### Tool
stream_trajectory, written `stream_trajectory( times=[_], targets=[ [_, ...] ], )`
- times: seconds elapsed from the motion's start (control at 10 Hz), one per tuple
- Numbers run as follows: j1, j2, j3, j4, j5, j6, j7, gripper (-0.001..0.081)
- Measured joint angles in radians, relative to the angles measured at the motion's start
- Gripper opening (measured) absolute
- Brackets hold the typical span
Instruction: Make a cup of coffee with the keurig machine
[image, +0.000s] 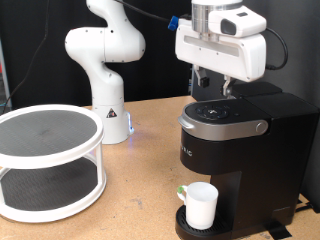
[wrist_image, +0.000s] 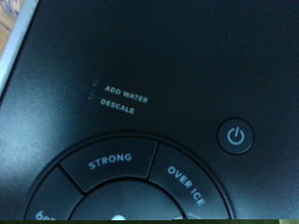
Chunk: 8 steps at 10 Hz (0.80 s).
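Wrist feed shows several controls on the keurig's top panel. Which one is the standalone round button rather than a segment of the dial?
The power button: a separate circle on the keurig machine, apart from the STRONG and OVER ICE dial segments.

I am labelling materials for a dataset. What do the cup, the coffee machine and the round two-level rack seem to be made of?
The cup: plain white, smooth, probably ceramic or plastic. The keurig machine: black body that looks like matte plastic, with a silver-grey curved handle, possibly painted plastic. The round rack: white frame, seemingly plastic, with dark shelf surfaces.
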Motion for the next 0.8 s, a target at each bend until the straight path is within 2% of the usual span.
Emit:
stream_trajectory(
  times=[0.1,0.2,0.3,0.4,0.5,0.6,0.7,0.8],
  targets=[
    [0.0,0.007,0.003,-0.002,-0.011,0.006,0.001,0.0377],
    [0.0,0.016,0.005,-0.006,-0.024,0.012,0.003,0.0377],
    [0.0,0.022,0.007,-0.012,-0.04,0.019,0.01,0.0176],
    [0.0,0.026,0.009,-0.02,-0.056,0.028,0.019,0.0176],
    [0.0,0.031,0.009,-0.027,-0.07,0.039,0.026,0.0061],
    [0.0,0.037,0.01,-0.032,-0.076,0.049,0.029,0.0061],
    [0.0,0.042,0.01,-0.037,-0.078,0.057,0.029,0.0011],
    [0.0,0.044,0.01,-0.041,-0.078,0.067,0.029,0.0004]
  ],
)
